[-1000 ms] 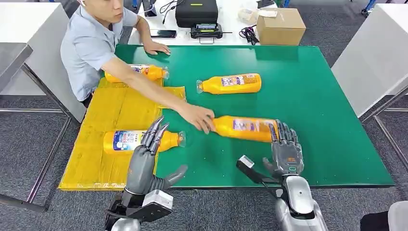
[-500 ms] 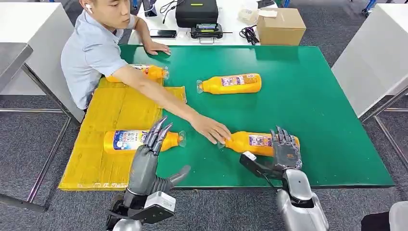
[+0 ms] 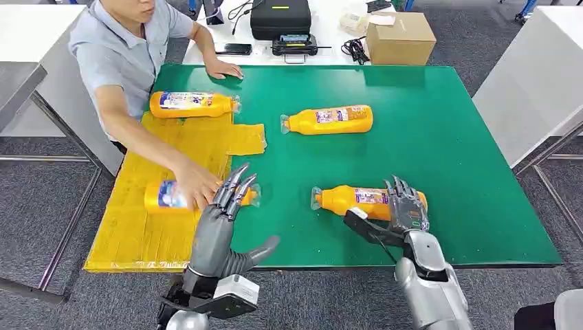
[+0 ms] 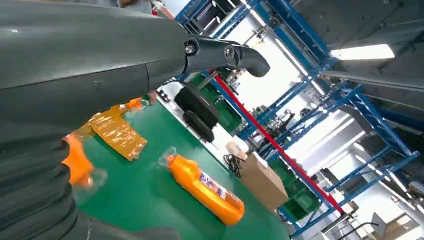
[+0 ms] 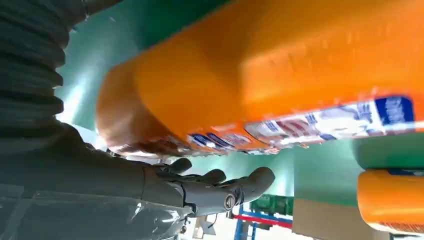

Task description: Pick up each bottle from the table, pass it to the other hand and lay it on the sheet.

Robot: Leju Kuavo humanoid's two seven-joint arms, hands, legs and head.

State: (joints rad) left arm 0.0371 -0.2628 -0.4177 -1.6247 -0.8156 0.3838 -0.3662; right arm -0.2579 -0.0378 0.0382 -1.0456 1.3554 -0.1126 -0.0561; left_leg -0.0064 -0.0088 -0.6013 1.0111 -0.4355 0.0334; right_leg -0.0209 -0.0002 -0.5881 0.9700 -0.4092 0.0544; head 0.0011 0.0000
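Head view: right hand (image 3: 408,210), fingers spread wide, rests at the near bottle (image 3: 368,202), lower right on the green counter (image 3: 447,137); left hand (image 3: 223,223), lower centre, fingers apart, holds nothing. A person's hand (image 3: 196,189) touches the bottle on the yellow sheet (image 3: 165,165).
Right wrist view: the bottle lies just beyond the fingers (image 5: 220,185).

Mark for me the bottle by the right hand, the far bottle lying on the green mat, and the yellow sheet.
near bottle (image 3: 357,201), head view, on its orange body beside the label.
far bottle (image 3: 328,119), head view, on its label.
yellow sheet (image 3: 168,155), head view, on a bare middle patch.
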